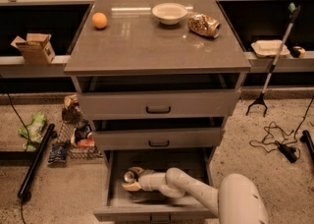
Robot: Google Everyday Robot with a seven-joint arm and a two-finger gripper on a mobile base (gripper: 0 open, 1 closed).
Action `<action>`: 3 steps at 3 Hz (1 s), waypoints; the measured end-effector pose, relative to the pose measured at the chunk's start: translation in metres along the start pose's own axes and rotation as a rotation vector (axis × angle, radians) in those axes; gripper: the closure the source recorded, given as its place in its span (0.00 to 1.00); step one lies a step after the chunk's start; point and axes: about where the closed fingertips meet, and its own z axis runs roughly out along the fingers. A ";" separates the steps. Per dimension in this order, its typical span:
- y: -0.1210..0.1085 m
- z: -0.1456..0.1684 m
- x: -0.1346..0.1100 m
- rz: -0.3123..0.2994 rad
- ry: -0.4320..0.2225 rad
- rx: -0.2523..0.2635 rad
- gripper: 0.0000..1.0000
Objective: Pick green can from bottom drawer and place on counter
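Note:
The bottom drawer is pulled open below two shallower grey drawers. Inside it, at the left, the green can shows only its silver lid and a bit of dark body. My gripper reaches into the drawer from the lower right on a white arm, and its pale fingers sit around the can. The counter is the glossy grey-brown top of the cabinet, above.
On the counter are an orange ball, a white bowl and a shiny gold-brown can on its side. Clutter and a black pole lie on the floor to the left; cables lie to the right.

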 end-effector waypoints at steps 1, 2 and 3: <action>-0.001 -0.001 0.000 -0.003 -0.009 -0.003 0.64; 0.002 -0.017 -0.004 -0.009 -0.029 -0.021 0.87; 0.009 -0.058 -0.016 -0.014 -0.069 -0.050 1.00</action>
